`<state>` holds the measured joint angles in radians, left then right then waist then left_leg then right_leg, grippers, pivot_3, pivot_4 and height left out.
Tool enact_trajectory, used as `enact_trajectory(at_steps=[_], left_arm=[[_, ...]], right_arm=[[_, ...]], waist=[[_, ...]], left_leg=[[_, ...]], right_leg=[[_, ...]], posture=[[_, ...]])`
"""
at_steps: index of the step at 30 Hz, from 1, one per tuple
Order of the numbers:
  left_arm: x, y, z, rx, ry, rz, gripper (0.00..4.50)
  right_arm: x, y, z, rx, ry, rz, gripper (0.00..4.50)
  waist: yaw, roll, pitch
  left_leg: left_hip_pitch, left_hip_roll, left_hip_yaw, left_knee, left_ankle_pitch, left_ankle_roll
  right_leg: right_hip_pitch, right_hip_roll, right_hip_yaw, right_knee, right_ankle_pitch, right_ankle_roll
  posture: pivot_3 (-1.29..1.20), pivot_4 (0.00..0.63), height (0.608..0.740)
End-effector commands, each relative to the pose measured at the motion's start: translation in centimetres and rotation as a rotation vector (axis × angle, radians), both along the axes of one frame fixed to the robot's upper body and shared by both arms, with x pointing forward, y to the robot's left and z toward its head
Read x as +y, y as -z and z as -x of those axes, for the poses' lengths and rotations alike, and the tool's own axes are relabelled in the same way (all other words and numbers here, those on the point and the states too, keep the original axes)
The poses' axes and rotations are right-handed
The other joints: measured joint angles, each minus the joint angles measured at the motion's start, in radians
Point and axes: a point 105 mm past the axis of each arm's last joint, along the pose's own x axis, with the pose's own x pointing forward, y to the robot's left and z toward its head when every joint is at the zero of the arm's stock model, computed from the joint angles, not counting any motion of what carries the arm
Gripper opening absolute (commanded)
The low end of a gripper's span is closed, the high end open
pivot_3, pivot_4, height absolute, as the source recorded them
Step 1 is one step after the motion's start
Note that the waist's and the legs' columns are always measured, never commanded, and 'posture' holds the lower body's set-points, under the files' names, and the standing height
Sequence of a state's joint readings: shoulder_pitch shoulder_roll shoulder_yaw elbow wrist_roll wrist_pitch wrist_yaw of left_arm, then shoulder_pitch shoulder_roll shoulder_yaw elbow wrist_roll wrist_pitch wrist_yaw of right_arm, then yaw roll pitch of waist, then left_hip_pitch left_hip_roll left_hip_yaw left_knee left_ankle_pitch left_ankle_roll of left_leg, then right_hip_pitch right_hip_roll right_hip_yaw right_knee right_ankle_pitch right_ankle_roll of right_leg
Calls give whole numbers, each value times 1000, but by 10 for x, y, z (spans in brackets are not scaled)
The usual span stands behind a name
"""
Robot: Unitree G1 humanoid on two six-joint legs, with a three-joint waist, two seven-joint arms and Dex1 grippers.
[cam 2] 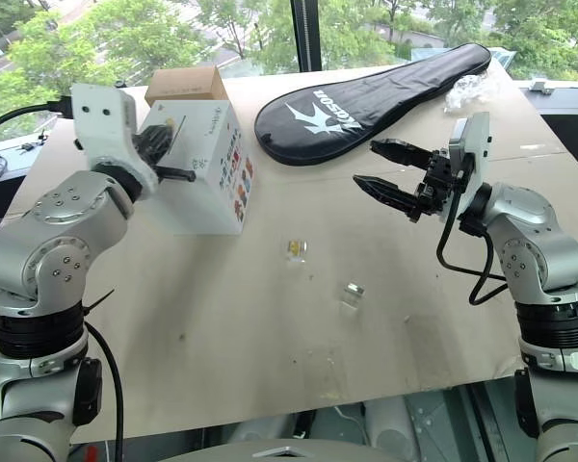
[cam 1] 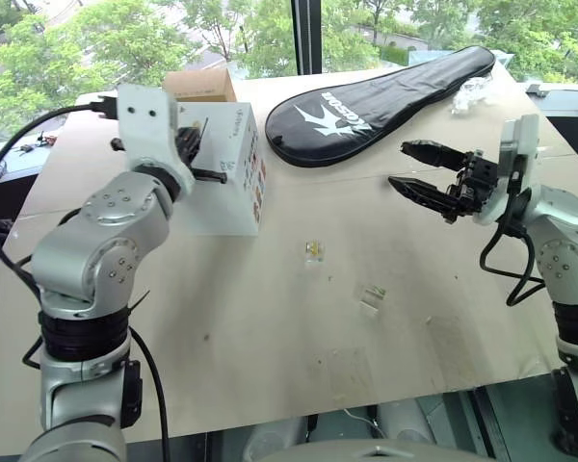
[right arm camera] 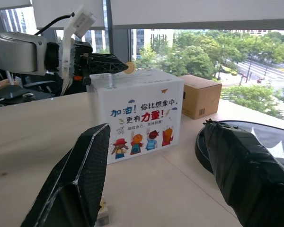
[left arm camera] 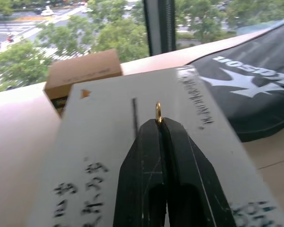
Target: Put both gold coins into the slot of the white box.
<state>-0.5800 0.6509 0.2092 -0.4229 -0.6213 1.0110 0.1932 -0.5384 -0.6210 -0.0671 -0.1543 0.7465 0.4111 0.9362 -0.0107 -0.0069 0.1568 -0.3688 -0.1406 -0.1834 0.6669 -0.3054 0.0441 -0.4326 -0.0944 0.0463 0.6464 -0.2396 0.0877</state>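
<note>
brown box (cam 1: 200,85) half hidden, racket bag (right arm camera: 270,142) cropped

Looked along the left gripper (left arm camera: 159,124), its two black fingers (left arm camera: 146,156) pressed together and pinching a gold coin (left arm camera: 158,112) edge-on at the tips. Hovered over the top face of the white box (left arm camera: 104,156), with the coin just beside the far end of the slot (left arm camera: 134,117), a thin dark slit, and not in it. Showed black handwriting (left arm camera: 80,189) on the box's near part and a printed line (left arm camera: 195,101) along its other edge. Showed a small brown cardboard box (left arm camera: 83,72) right behind the white box, and a black racket cover (left arm camera: 246,90) with a white bird logo lying beside the white box on the tabletop (left arm camera: 19,137).
</note>
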Motion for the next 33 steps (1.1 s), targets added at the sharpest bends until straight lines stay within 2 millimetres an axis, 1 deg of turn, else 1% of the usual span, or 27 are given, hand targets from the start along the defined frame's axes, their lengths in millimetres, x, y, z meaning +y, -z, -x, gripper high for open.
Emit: enact_trajectory(at_steps=[1,4,8,16,20,25,28,33], left_arm=[[1,-5,5,-4,-14,13,0],[0,1,6,25,-16,22,0],[1,1,7,31,-29,-12,0],[3,4,4,42,-42,-18,0],[-3,7,1,52,-13,-4,0],[-12,8,-5,49,20,67,0],[-16,9,-10,55,21,144,0],[-11,15,-13,85,-25,169,0]], right_arm=[[4,-25,11,-82,-50,-27,3344],[5,-27,9,-80,-49,-28,3344],[4,-39,8,-75,-49,-92,3344],[5,-36,8,-73,-47,-74,3344],[3,-37,7,-80,-34,-74,3344],[1,-37,7,-85,-24,-64,3344],[-2,-40,6,-91,-15,-65,3344],[-3,-40,5,-96,-7,-58,3344]], waist=[[1,0,0],[1,0,0],[-1,0,0],[-2,0,0],[-1,0,0],[3,0,0],[3,-1,-1],[0,-1,-1]], left_leg=[[0,0,0,0,0,0],[0,0,-1,1,0,0],[0,0,-1,2,0,0],[0,0,-1,3,0,0],[0,-1,-1,3,0,0],[0,-2,-1,5,0,0],[0,-3,-1,7,0,0],[0,-3,-1,8,0,0]], right_leg=[[0,0,0,0,0,0],[0,-1,-1,1,0,0],[0,-1,-1,2,0,0],[0,-1,-1,5,0,0],[0,-1,-1,7,0,0],[0,-2,-1,9,0,0],[0,-3,-1,10,0,0],[0,-3,-1,12,0,0]], posture=[[0,150,740],[0,150,740],[0,150,740],[0,150,740],[0,150,740],[0,150,740],[0,150,740],[0,150,740]])
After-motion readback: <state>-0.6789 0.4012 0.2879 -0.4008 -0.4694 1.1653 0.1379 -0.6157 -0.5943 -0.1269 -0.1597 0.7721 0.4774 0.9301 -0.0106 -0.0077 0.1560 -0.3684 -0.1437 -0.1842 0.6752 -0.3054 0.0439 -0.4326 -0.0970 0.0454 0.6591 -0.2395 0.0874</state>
